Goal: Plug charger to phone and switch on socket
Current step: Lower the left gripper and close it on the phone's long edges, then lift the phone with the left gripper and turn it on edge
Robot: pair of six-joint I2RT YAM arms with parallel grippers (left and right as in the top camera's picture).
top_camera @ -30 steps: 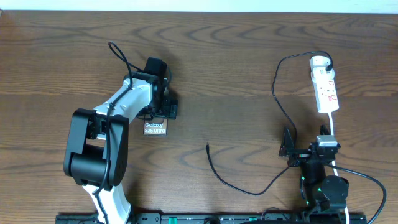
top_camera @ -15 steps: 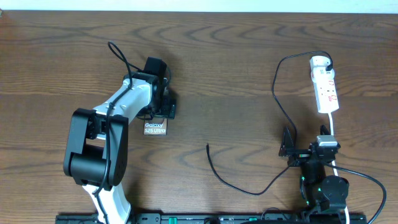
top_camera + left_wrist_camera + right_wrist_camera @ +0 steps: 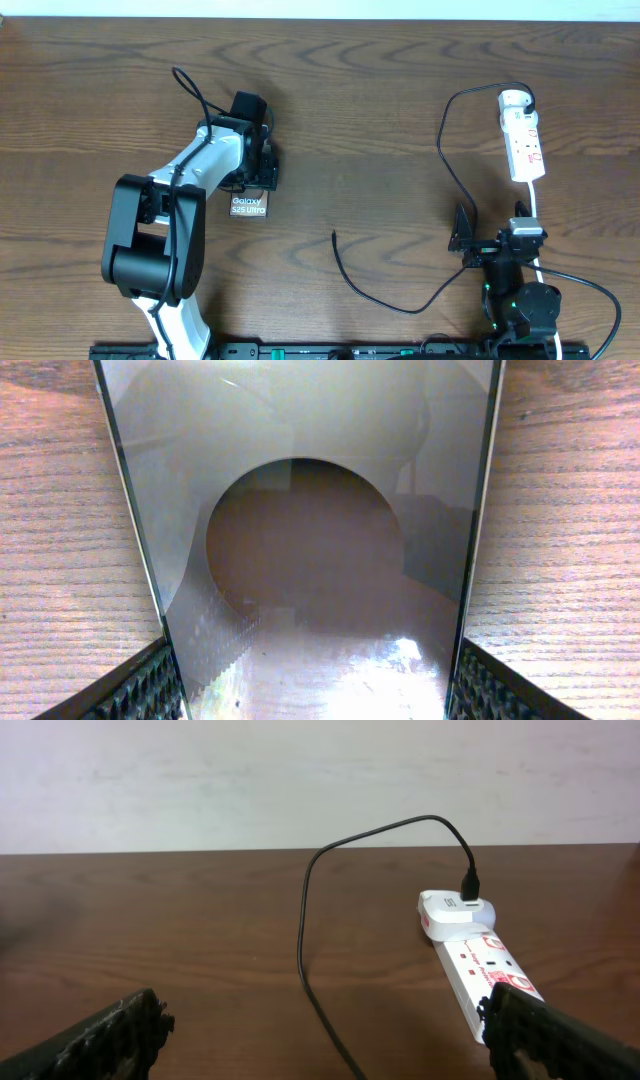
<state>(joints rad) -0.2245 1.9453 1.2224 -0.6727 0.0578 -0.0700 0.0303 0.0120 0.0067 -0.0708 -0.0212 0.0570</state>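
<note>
The phone [image 3: 249, 206] lies flat on the wooden table, with its "Galaxy S25 Ultra" text showing below my left gripper [image 3: 255, 180]. In the left wrist view the phone [image 3: 310, 540] fills the gap between the two fingers of the left gripper [image 3: 312, 685], and both fingers press its long edges. The charger [image 3: 441, 150] runs from a white adapter [image 3: 513, 99] on the socket [image 3: 524, 140] down to a free tip near the table's middle. My right gripper [image 3: 492, 240] is open and empty, with the charger [image 3: 300, 935] and the socket [image 3: 490, 970] ahead of it.
The socket's white cord [image 3: 535, 205] runs down past the right arm. A black robot cable loops from the right gripper to the front right edge [image 3: 590, 290]. A pale wall stands behind the table's far edge in the right wrist view.
The left gripper's fingers have drawn in against the phone's edges. The right arm, charger and socket have not moved.
</note>
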